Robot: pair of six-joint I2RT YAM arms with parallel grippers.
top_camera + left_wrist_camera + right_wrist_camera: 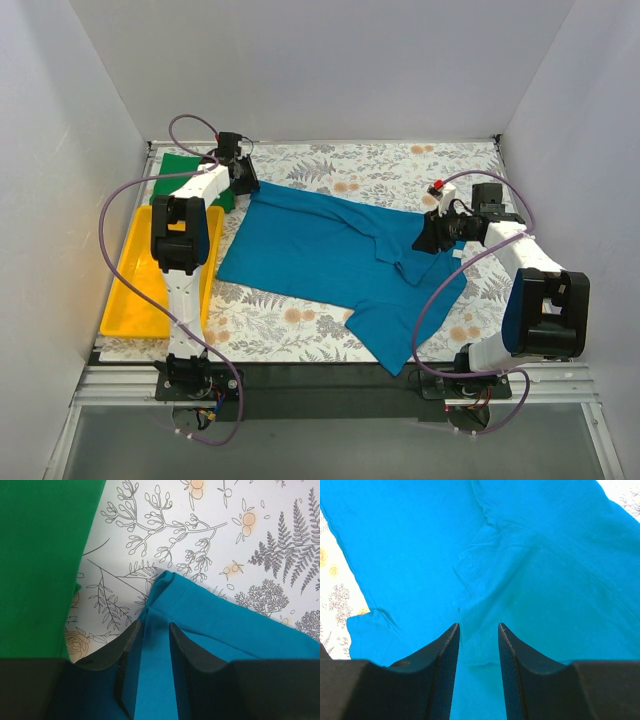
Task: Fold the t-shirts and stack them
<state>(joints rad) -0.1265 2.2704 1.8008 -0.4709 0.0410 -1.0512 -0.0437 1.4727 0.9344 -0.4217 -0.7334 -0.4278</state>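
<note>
The teal-blue t-shirt (320,250) lies spread across the middle of the floral table, its lower right part folded over. The bright green t-shirt (185,170) lies folded at the far left, also in the left wrist view (40,555). My left gripper (243,180) is at the teal shirt's far left corner, closing on a raised ridge of teal cloth (155,645). My right gripper (432,235) is raised over the shirt's right side by a sleeve seam. Its jaws stand narrowly apart with nothing between them.
A yellow plastic tray (140,290) lies along the left edge, just in front of the green shirt. White walls close in the table on three sides. Purple cables loop from both arms.
</note>
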